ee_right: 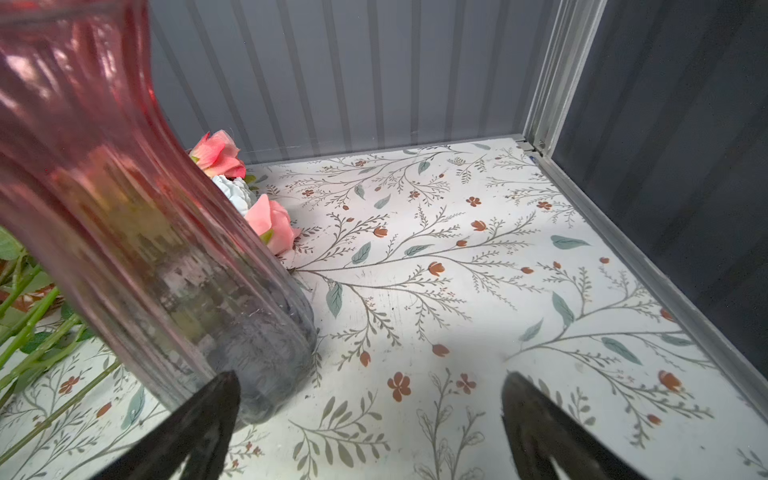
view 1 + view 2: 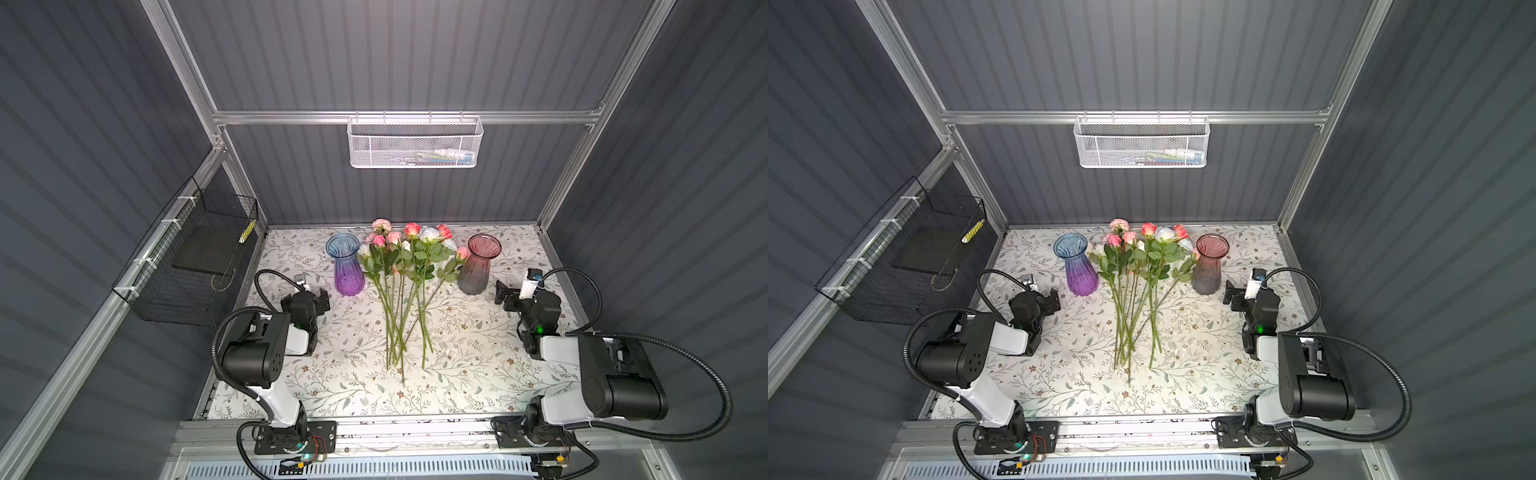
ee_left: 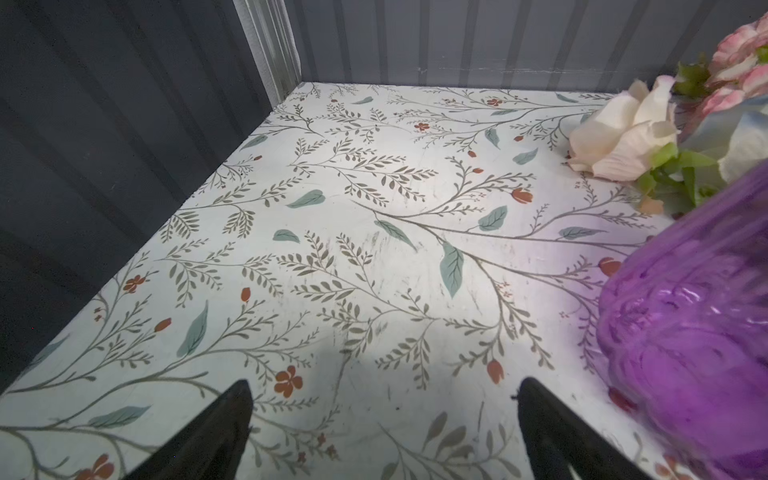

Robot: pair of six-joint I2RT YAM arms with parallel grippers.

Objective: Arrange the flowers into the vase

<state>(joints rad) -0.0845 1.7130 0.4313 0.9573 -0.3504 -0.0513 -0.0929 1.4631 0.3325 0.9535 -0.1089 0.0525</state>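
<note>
In both top views, the flowers, a bunch of long-stemmed pink, coral, white and pale blue blooms, are seen lying flat on the table with the leaf-print cover. The blooms are pointed at the back wall and the thin green stems at the front. The bunch is laid between two upright vases, the blue and purple ribbed glass vase and the pink and grey ribbed glass vase. One pink bloom is seen just beside the pink and grey one. No flower is in a vase yet. The stems are crossed over each other near their ends.

The flowers are judged to be very light. The blooms look soft and easy to squash, so they are best left alone. A hold is best taken on a bare bit of stem, below the leaves. A crossed stem could be dragged along with it.

In the left wrist view, the left gripper is seen spread wide with nothing in it, over bare table. The purple glass is seen close by, with a white bloom behind it.

In the right wrist view, the right gripper is also spread wide with nothing in it. One finger is seen in front of the grey foot of the vase. It does not touch the vase. Coral blooms and green stems are seen past the glass.
</note>
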